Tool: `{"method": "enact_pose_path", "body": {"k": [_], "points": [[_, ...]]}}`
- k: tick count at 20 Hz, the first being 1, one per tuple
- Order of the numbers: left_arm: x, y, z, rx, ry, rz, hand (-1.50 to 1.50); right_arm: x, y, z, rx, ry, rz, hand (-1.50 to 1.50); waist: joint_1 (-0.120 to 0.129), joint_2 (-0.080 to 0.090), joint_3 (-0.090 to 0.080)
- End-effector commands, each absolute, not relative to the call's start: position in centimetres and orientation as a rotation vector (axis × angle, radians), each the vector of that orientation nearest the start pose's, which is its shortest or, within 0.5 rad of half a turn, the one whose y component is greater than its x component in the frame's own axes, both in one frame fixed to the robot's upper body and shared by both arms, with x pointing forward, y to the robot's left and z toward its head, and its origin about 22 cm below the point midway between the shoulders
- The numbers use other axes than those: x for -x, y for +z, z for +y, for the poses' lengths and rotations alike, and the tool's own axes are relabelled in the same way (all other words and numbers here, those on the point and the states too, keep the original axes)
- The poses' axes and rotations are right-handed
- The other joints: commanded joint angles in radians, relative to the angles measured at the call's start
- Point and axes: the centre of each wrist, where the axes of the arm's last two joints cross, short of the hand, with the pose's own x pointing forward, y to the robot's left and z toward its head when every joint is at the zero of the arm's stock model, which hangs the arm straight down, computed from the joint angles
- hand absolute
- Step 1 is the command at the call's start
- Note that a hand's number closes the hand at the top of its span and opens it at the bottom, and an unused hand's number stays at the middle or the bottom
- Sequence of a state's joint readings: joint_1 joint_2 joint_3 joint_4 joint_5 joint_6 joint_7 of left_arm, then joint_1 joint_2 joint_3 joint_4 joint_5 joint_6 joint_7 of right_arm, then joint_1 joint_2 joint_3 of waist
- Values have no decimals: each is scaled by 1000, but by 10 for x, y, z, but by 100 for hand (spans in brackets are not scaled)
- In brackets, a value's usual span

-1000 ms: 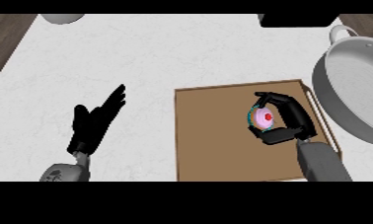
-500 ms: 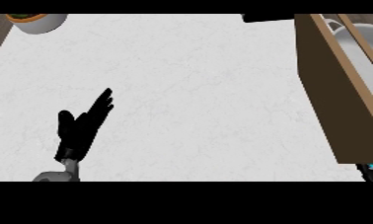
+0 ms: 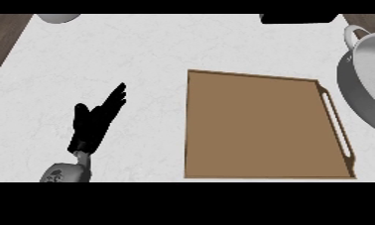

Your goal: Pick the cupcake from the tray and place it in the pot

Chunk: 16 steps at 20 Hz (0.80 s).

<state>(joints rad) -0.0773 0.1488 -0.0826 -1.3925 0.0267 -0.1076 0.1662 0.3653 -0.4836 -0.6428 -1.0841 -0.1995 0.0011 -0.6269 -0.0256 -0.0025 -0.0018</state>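
Note:
A brown wooden tray (image 3: 256,125) lies on the white counter at the right, and nothing rests on it. The grey pot (image 3: 357,78) shows partly at the right edge, with a looped handle at its top. No cupcake shows anywhere in the head view. My left hand (image 3: 95,120) rests open at the lower left, fingers straight and pointing up and to the right, well left of the tray. My right hand does not show.
A pale round object (image 3: 58,18) sits at the top left edge. A dark block (image 3: 299,18) sits at the top, right of centre. Dark wood shows past the counter's corners at top left and top right.
One second ago my right hand held the cupcake over the tray. Now that hand and the cupcake are out of view and the tray is bare. The view swung right, then back.

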Motion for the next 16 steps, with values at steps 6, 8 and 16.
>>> {"method": "enact_pose_path", "body": {"k": [6,8,16], "points": [[-244,-37,234,56,-264,-1268,0,-34,50,-512,1219,-56,-1437,150,20,3,0],[-260,-18,244,68,-291,-1260,0,-61,73,-515,1216,-79,-1409,150,24,3,0],[-267,-24,237,44,-270,-1269,0,-129,154,-497,1279,38,-1314,150,30,5,1]]}}
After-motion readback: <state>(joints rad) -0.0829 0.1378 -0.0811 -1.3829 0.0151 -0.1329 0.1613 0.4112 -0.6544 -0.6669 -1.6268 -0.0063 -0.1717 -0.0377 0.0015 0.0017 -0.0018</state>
